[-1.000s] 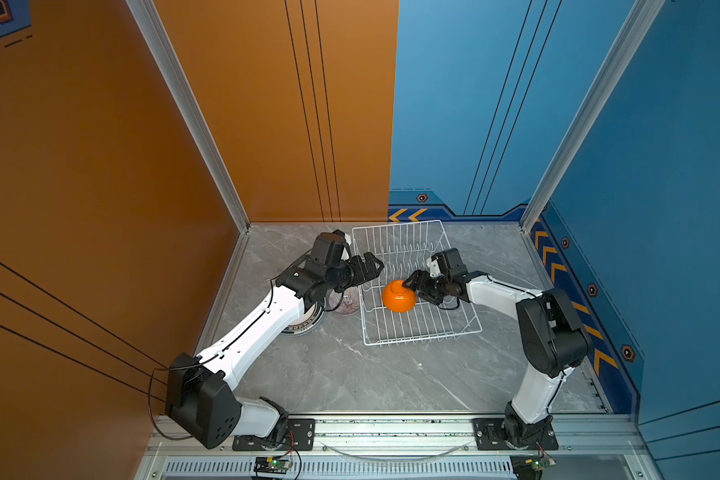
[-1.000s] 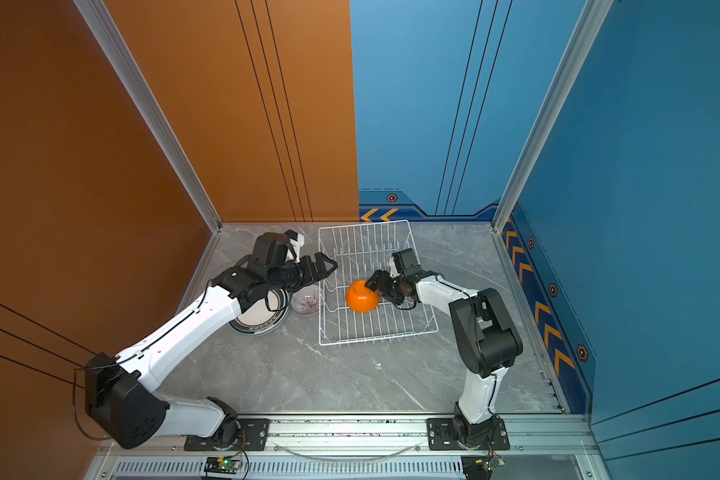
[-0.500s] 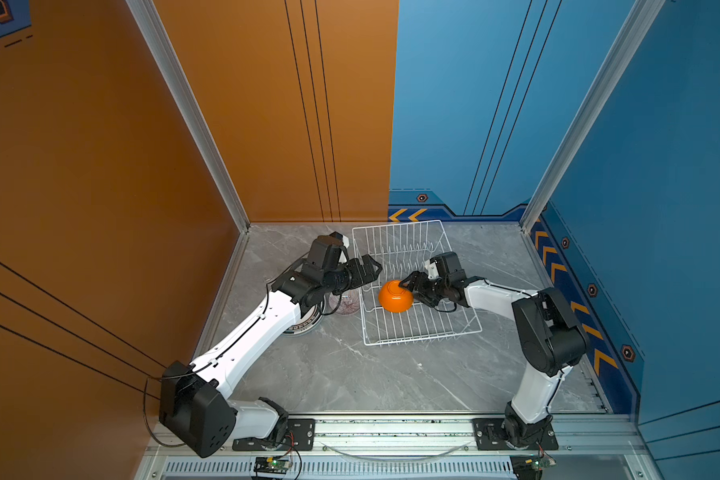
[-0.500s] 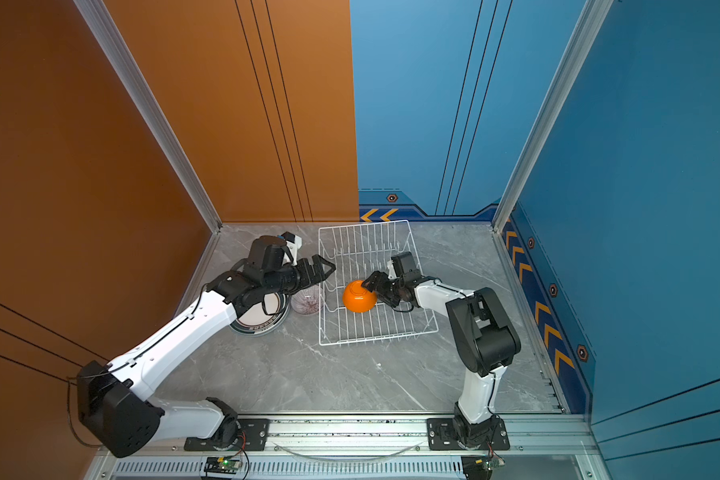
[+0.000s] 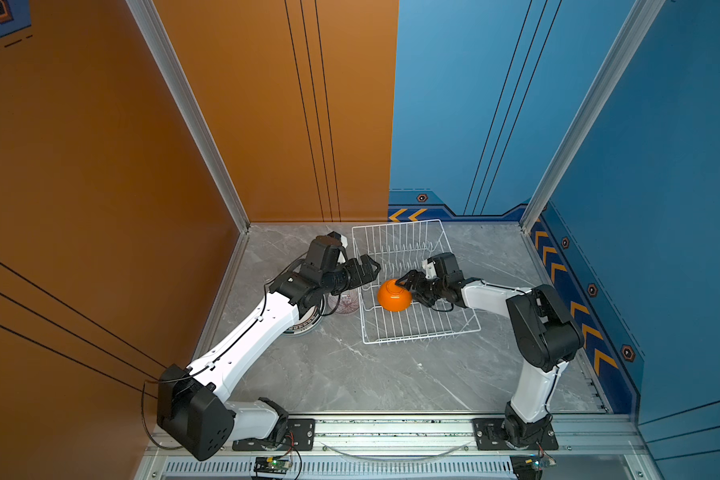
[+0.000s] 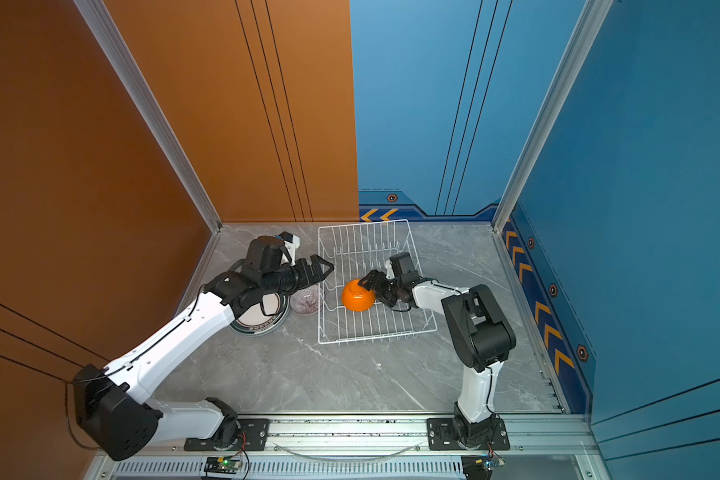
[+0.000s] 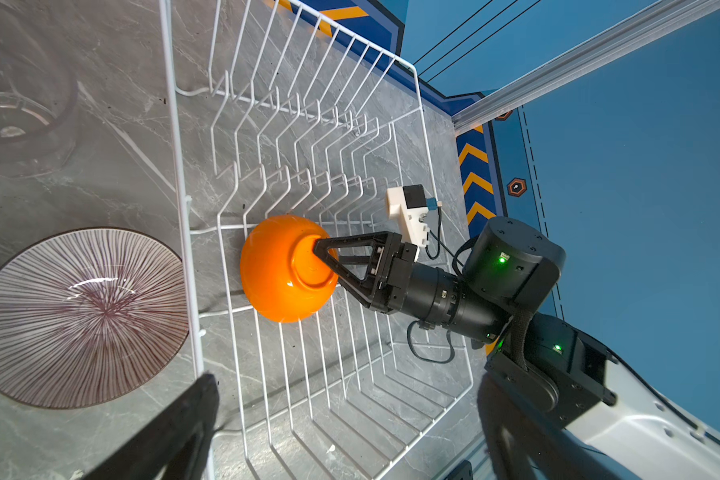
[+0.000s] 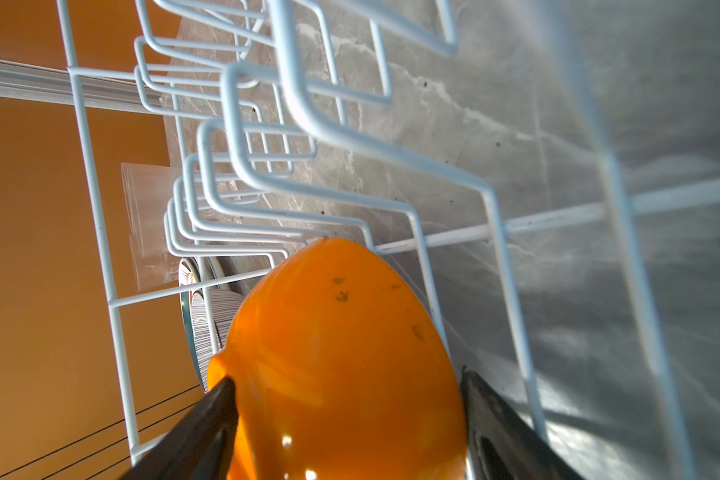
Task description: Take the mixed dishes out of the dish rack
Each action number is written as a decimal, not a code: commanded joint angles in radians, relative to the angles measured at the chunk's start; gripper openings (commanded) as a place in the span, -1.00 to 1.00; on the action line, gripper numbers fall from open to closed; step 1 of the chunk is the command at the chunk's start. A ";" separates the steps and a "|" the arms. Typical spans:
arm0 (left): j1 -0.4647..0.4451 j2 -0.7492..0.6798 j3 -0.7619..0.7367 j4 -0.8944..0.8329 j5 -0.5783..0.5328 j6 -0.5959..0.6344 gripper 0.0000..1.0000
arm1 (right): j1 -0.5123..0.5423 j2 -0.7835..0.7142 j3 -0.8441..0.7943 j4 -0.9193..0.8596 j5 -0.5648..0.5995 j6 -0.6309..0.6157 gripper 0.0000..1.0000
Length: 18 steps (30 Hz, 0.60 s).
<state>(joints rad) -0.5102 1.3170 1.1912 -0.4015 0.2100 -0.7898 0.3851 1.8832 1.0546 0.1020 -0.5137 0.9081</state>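
The orange bowl [image 5: 391, 297] [image 6: 356, 297] lies upside down inside the white wire dish rack [image 5: 420, 338] [image 6: 375, 338], near its left wall. My right gripper [image 5: 408, 289] [image 6: 373, 291] is closing on the bowl. The left wrist view shows one finger of the right gripper [image 7: 327, 262] at the foot ring of the orange bowl [image 7: 275, 274]. In the right wrist view the orange bowl [image 8: 337, 353] fills the gap in my right gripper [image 8: 348, 378]. My left gripper [image 5: 368, 270] [image 6: 323, 268] [image 7: 350, 436] hangs open and empty over the rack's left rim [image 7: 179, 166].
Left of the rack on the grey marble table stand a grey-striped bowl [image 5: 344, 301] [image 6: 306, 301] [image 7: 80, 316], a dark-ringed plate [image 6: 262, 320] partly under my left arm, and a clear glass tumbler [image 7: 17, 112]. Orange and blue walls close in the back and sides.
The right gripper and the orange bowl have shifted slightly left inside the rack. The left arm has drawn back a little, its gripper still open.
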 commanded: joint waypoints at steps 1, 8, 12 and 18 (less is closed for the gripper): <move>-0.001 -0.038 -0.020 -0.020 -0.021 0.000 0.96 | -0.010 0.119 -0.057 -0.182 0.173 0.032 0.53; 0.007 -0.045 -0.029 -0.020 -0.025 -0.002 0.96 | -0.043 0.088 -0.077 -0.160 0.145 0.033 0.25; 0.007 -0.042 -0.030 -0.020 -0.027 -0.001 0.96 | -0.064 0.049 -0.098 -0.116 0.106 0.052 0.21; 0.007 -0.032 -0.025 -0.021 -0.030 0.006 0.96 | -0.088 0.001 -0.118 -0.044 0.035 0.096 0.20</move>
<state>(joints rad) -0.5098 1.2865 1.1770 -0.4091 0.1986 -0.7898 0.3305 1.8515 0.9894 0.1814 -0.5793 0.9470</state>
